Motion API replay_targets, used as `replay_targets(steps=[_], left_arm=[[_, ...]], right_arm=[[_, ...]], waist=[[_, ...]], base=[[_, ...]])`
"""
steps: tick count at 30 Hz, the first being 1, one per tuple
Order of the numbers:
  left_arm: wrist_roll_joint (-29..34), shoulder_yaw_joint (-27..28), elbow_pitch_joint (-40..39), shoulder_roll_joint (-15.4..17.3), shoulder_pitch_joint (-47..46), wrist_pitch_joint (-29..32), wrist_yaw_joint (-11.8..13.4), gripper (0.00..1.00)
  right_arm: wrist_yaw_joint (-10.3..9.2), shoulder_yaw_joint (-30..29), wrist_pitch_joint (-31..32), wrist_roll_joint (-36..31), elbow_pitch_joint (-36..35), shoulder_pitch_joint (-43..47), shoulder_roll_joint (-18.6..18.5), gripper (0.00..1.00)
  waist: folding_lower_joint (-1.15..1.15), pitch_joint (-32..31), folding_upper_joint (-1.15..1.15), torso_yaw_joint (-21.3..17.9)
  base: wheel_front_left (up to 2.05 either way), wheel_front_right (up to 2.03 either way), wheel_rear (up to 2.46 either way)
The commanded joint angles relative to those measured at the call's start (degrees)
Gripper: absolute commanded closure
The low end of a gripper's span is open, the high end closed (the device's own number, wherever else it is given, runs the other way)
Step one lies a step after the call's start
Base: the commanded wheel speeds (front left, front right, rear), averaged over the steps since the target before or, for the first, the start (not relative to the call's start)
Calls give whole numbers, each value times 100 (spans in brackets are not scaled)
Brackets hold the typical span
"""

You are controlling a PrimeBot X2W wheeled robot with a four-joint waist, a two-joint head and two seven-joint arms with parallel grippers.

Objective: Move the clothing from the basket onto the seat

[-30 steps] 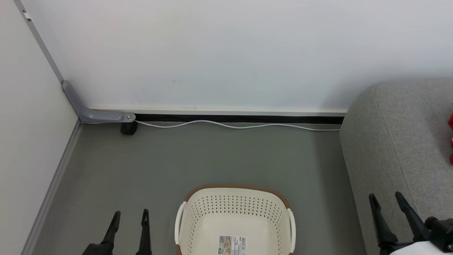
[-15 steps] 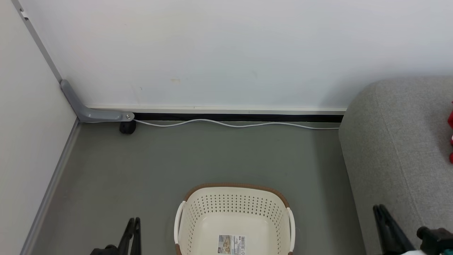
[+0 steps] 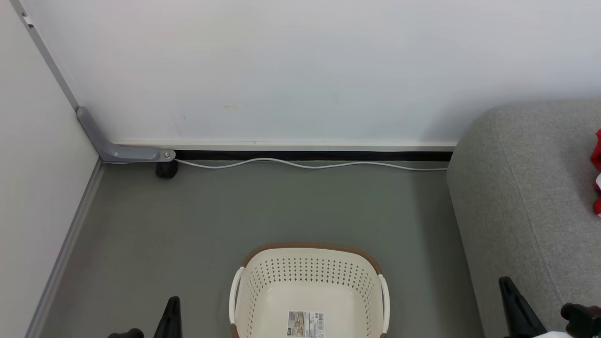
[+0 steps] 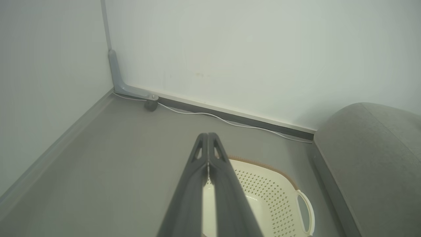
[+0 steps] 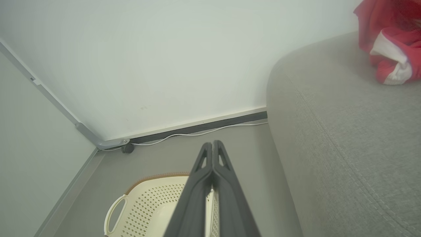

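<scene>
The cream basket (image 3: 307, 272) with a brown rim sits on the floor at the bottom centre, holding just a paper label (image 3: 306, 324). Red clothing (image 3: 597, 171) with white trim lies on the grey seat (image 3: 521, 188) at the right edge; in the right wrist view the clothing (image 5: 391, 42) sits at the top right on the seat (image 5: 345, 131). My left gripper (image 3: 173, 310) is shut and holds nothing, left of the basket; its fingers (image 4: 208, 144) press together. My right gripper (image 3: 509, 288) is shut and holds nothing beside the seat's front, its fingers (image 5: 213, 151) together.
A white wall runs across the back with a black baseboard gap and a white cable (image 3: 300, 164) along the floor. A grey bracket (image 3: 117, 150) and a small black wheel (image 3: 166, 170) sit in the left corner. Grey floor (image 3: 235, 211) lies open behind the basket.
Both grippers went from open to shut on nothing and dropped lower in the head view. The whole head picture shifted slightly.
</scene>
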Motion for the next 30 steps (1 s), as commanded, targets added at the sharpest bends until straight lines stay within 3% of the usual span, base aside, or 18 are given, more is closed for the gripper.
replay_targets(steps=[1, 30], left_arm=[[-153, 85, -122, 44, -243, 20, -52, 100], [-1988, 327, -81, 93, -566, 449, -335, 100]], right_arm=[[1, -75, 37, 165, -150, -202, -70, 100], [3, -352, 502, 1751, -195, -421, 111, 100]], waist=[[-1, 0, 0, -4], [-1, 6, 0, -93]], base=[[0, 0, 0], [0, 0, 0]])
